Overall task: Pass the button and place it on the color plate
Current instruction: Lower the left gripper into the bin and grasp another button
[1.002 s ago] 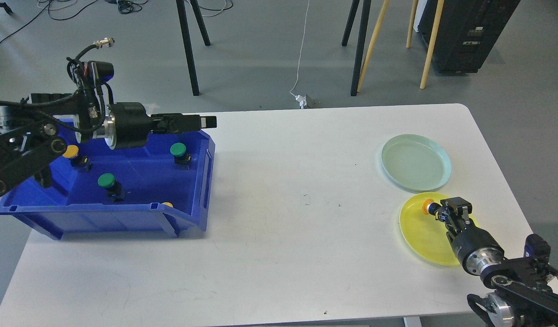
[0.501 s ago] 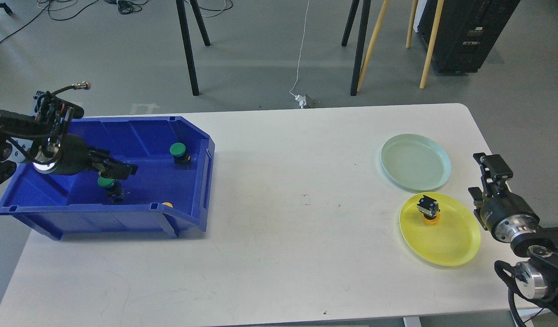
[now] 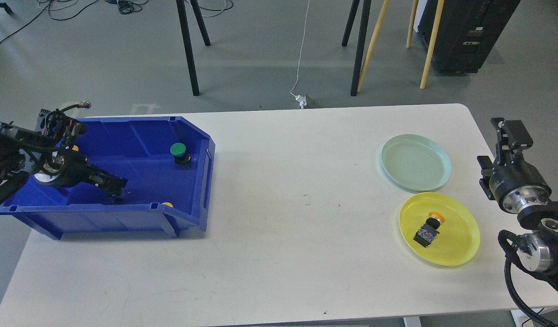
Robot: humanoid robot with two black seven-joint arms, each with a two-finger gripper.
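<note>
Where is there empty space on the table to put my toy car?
The widest bare patch lies between the blue bin and the two plates. The green plate is bare too. It is crowded inside the bin, where the left gripper reaches among buttons; the yellow plate holds a button.

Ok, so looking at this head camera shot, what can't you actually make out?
- Left gripper, head view: dark, low in the blue bin; whether its fingers hold anything cannot be told.
- Yellow button: only a sliver shows above the bin's front wall.
- Another yellow button: mostly behind the left arm.
- Right gripper: seen from behind, fingers indistinct.
</note>
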